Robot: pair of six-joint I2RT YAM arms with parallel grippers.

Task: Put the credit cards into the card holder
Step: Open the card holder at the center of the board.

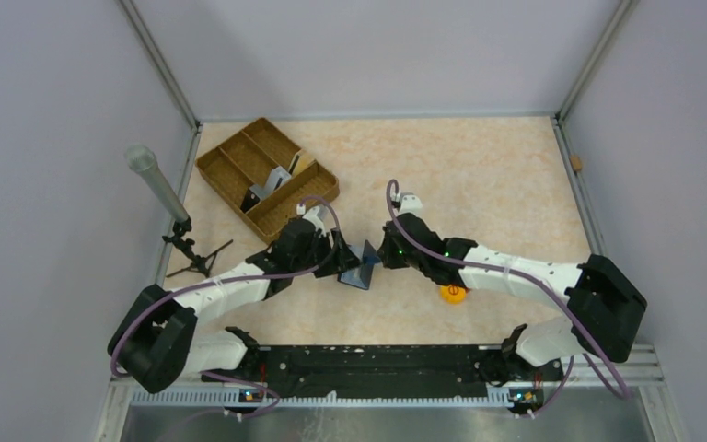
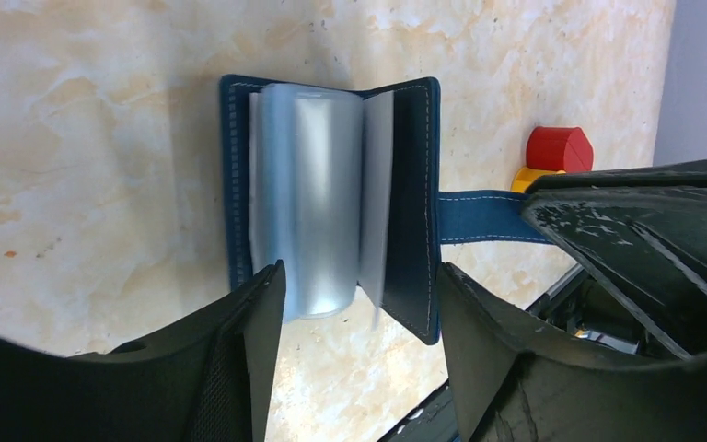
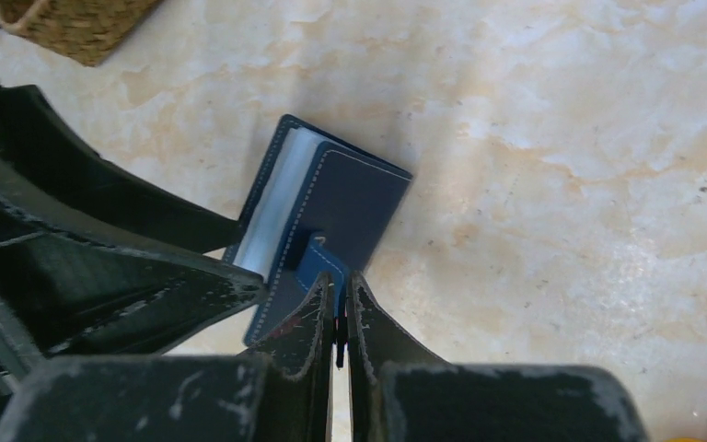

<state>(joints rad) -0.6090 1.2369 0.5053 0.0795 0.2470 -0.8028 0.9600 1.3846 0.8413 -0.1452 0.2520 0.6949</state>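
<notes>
Card holder (image 1: 361, 269) lies on the surface (image 1: 479, 175), about mid-way between the two arms and open like a book. Its navy covers are parted and a fan of clear, silvery sleeves (image 2: 318, 193) stands up between them. Right claw (image 3: 339, 318) is pressed together, pinching the holder's blue snap tab (image 2: 479, 216). The tab runs taut from the cover edge into the fingertips. Left claw (image 2: 359, 299) is spread and comes at the holder from the side opposite the tab. One finger (image 2: 244, 354) sits in front of the outer cover and the other (image 2: 488, 350) sits beside the tab-side cover. The near end of the sleeves falls between them. Cannot tell whether either finger actually touches the holder. Credit cards (image 1: 274, 181) are not at the holder. Grey cards show standing in a brown woven tray (image 1: 239, 152), up and to the left of the holder, beyond the left arm. A red piece (image 2: 560, 147) sits beside a yellow round piece (image 2: 525, 177) just beyond the tab end of the holder, under the right arm. A grey cylinder on a small tripod (image 1: 152, 175) stands well to the left of the holder, against the wall.
</notes>
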